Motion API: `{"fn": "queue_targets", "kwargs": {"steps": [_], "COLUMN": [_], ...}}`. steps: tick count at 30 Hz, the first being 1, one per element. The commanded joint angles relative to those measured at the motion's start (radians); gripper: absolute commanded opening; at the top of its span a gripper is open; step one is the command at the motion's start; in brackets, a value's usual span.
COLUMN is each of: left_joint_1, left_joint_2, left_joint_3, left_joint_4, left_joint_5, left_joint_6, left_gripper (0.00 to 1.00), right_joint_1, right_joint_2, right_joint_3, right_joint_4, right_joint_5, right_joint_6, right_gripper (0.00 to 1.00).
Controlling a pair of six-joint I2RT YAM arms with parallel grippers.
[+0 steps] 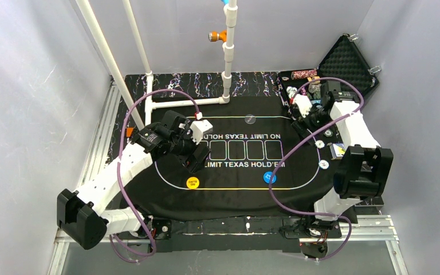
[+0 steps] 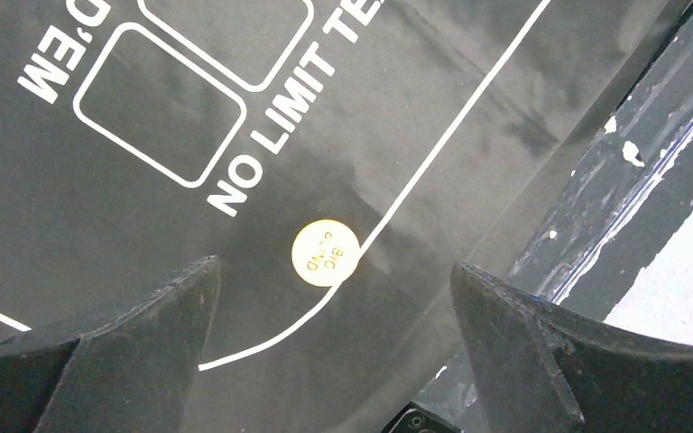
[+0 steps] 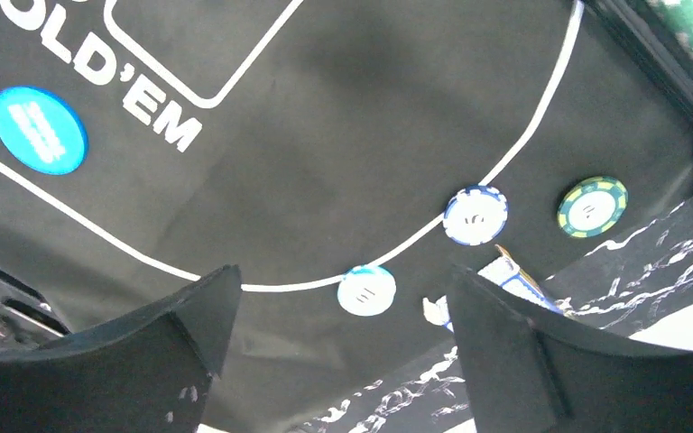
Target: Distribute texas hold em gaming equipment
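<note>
While the left hand [image 2: 334, 266] and right hand [image 3: 343, 271] hang wide open, empty, the yellow button disc [image 2: 325, 253] lies flat on the mat [image 2: 469, 72] beneath the left; thin, rigid, light, probably best pinched across its rim.

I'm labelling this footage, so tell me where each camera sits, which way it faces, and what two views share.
Top external: above and behind the bases, looking down on the mat; left arm and right arm show.
Left wrist: on the left arm, looking down at the yellow disc; open left claw shows.
Right wrist: on the right arm, looking down at the blue disc; open right claw shows.
Shared: top and left wrist both show the yellow disc.
</note>
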Motion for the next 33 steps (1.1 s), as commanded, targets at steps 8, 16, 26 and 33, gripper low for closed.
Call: {"fn": "queue_targets", "kwargs": {"steps": [8,16,26,33], "left_joint_1": [0.141,0.157,0.162,0.162], "left_joint_2": [0.122,0.098,0.092,0.089], "left_joint_3": [0.053,0.014,0.008,0.004], "left_joint_4": [0.054,0.126,0.128,0.131], "left_joint_5": [0.216,0.176,0.186,0.195], "left_joint_6": [0.028,0.020,0.019,0.021], "left_gripper": [0.98,0.98,0.98,0.98], "right_joint_1": [-0.142,-0.151,-0.182,-0.200], "right_joint_2": [0.182,0.148,0.154,0.190], "right_joint_3": [0.023,-0.099,-0.111,-0.099], "right_joint_4": [0.235,0.356,0.398,0.397], "right_joint_5": [0.026,0.121,0.124,0.101], "right_joint_6": [0.336,0.355,0.363,0.367], "right_gripper": [0.78,0.75,0.71,0.67]}}
